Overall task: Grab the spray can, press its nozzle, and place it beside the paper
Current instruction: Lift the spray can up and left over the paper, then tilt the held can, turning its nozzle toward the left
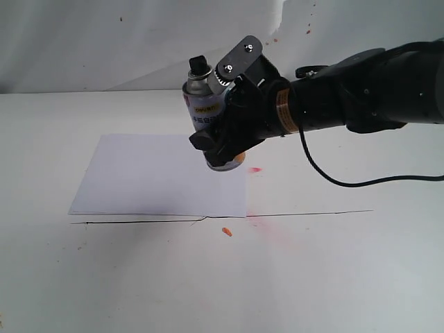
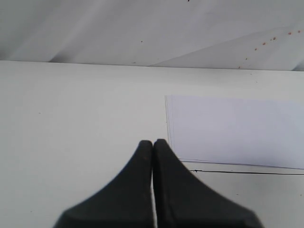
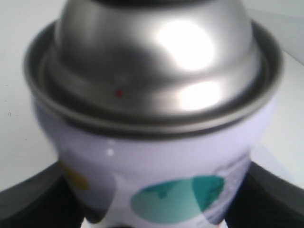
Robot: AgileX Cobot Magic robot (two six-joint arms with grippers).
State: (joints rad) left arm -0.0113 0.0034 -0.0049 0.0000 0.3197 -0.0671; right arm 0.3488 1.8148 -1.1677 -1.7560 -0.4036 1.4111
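The spray can [image 1: 205, 104] hangs upright in the air over the right part of the paper [image 1: 159, 177], its black nozzle [image 1: 197, 64] on top. My right gripper [image 1: 220, 135] is shut on the can's body from the right side. In the right wrist view the can [image 3: 156, 142] fills the frame, silver dome up, with dark fingers [image 3: 33, 199] on both sides. The nozzle is cut off there. My left gripper [image 2: 153, 142] is shut and empty, held well back from the paper [image 2: 235, 130], toward the front left; it is out of the exterior view.
A thin black line [image 1: 222, 217] runs across the white table [image 1: 222, 284] just in front of the paper. Small orange-red marks [image 1: 226, 232] lie near the paper's front right corner. The right arm's black cable [image 1: 333, 177] droops over the table at right.
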